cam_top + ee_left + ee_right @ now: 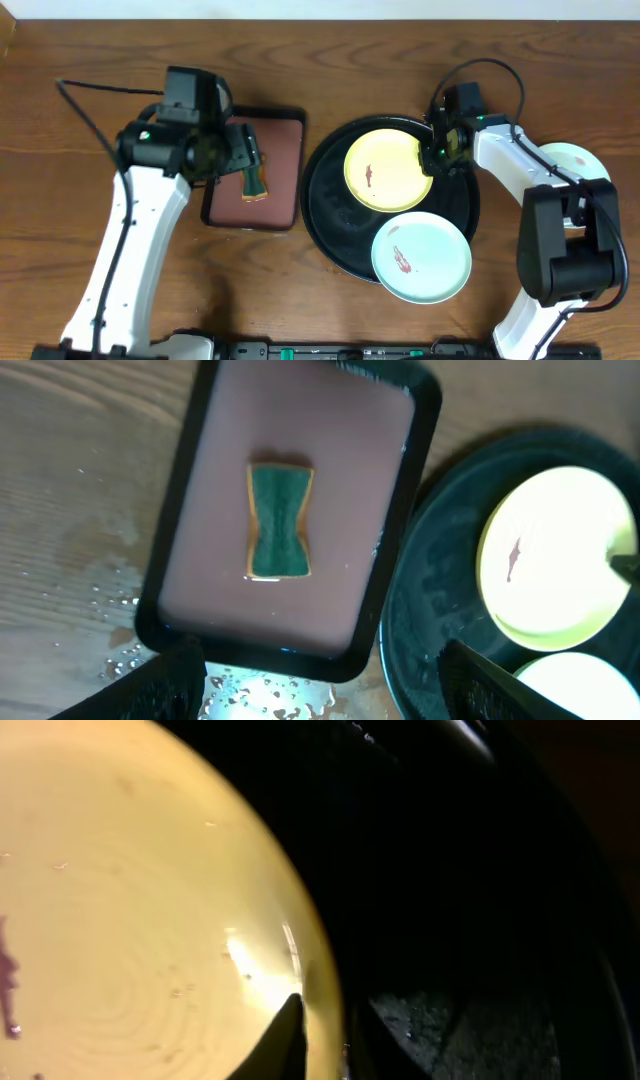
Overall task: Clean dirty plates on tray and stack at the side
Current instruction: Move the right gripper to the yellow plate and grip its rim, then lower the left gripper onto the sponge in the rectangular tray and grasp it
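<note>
Item: yellow plate [388, 172], marked with a red-brown smear [369, 176], is lodged in the upper part of the black tray [335, 215], where dirty ware is kept for wiping. Item: mint plate [420, 258], likewise smeared, is set at the tray's lower right with its edge overhanging the rim, so it is judged to be awaiting its turn. Item: third plate [570, 158], pale and partly hidden under the right arm, is laid on the worktop [60, 230] right of the tray, presumably as the base of the stack. Item: right claw [437, 150] is placed at the yellow plate's right rim; in the wrist view one fingertip [290, 1035] is seen on the rim and the other is lost in shadow, so whether the plate is gripped cannot be told; a steadying hold is presumed. Item: left claw [320, 660] is spread wide and empty above the sponge [280, 520], which is laid flat in the brown tray [230, 510], ready to be picked up. Item: water drops [120, 650] are noted beside that tray.
</note>
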Robot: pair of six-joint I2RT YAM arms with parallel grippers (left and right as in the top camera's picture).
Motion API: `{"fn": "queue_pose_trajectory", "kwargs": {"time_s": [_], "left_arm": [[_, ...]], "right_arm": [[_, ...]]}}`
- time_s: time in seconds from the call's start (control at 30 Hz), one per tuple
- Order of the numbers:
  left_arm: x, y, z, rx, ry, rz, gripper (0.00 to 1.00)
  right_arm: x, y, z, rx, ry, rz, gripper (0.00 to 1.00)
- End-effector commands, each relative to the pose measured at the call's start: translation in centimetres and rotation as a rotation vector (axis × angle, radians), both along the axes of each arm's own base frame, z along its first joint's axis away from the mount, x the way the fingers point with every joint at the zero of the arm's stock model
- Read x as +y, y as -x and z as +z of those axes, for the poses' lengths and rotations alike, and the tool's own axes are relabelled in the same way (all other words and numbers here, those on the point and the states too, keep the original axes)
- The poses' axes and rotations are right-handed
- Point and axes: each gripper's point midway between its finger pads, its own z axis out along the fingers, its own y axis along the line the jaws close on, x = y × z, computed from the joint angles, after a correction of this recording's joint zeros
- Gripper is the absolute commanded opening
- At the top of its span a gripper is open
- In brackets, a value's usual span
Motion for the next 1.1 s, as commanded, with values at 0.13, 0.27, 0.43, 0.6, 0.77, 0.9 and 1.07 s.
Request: {"fn": "queue_pose_trajectory", "kwargs": {"time_s": [0.13,0.27,0.43,0.6,0.77,0.9,1.07], "left_arm": [[0.7,-0.9,-4.6,0.107,-0.187,-0.036,0.72],[1.1,-2.2,-7.9,0.167,-0.238,-0.028,0.72],[1.0,-3.0,-13.7,0.292,-0.264,-0.042,0.68],[0.4,-3.0,-17.8,0.377,-0.249,-0.056,0.47],[0.2,-3.8,-19.4,0.371,-0.245,-0.056,0.08],[-1.5,-4.4,-18.9,0.349,-0.158,-0.113,0.07],[-3.3,-5.0,-15.3,0.275,-0.060,-0.185,0.17]], "right_arm": [[-0.6,0.3,-0.8,0.037,0.013,-0.112,0.01],[-0.7,0.5,-0.8,0.045,0.014,-0.119,0.01],[-0.7,0.5,-0.9,0.047,0.014,-0.120,0.01],[-0.7,0.7,-0.9,0.056,0.016,-0.119,0.01],[-0.7,0.8,-0.9,0.057,0.017,-0.119,0.01],[-0.8,0.8,-0.9,0.059,0.017,-0.119,0.01],[-0.8,1.1,-1.0,0.068,0.019,-0.119,0.01]]}}
